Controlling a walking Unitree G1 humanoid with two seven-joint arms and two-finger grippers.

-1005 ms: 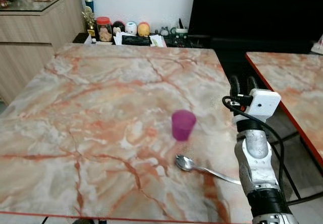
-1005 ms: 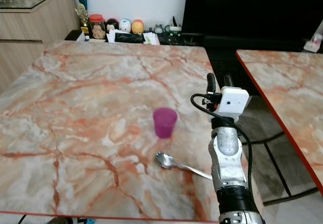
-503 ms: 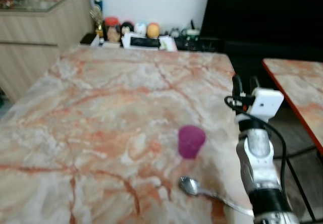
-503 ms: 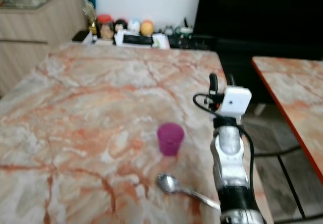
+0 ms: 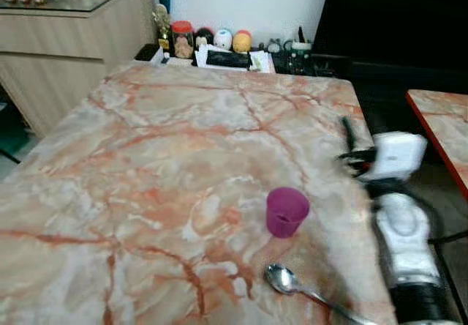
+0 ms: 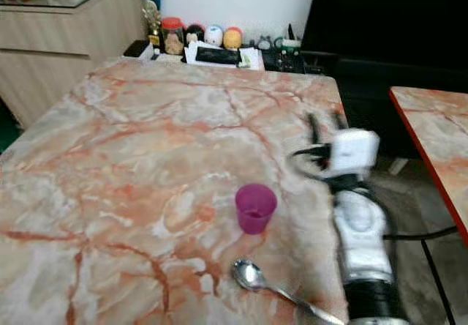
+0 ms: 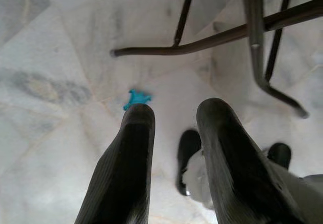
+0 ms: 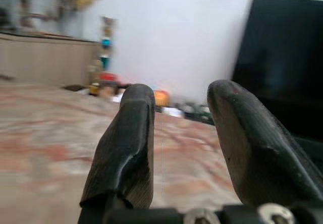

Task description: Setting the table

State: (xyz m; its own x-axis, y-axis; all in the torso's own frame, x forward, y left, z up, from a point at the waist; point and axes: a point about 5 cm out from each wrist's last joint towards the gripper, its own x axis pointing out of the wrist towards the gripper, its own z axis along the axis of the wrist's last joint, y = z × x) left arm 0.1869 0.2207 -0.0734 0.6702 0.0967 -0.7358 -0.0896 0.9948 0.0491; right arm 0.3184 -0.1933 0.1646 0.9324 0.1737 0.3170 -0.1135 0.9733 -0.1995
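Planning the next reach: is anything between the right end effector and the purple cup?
Nothing visible. The right end effector hangs over the marble table edge, with bare tabletop between it and the small purple plastic cup.

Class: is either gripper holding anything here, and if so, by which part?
Nothing is held. The right gripper is open and empty above the table; the left gripper hangs open over the floor.
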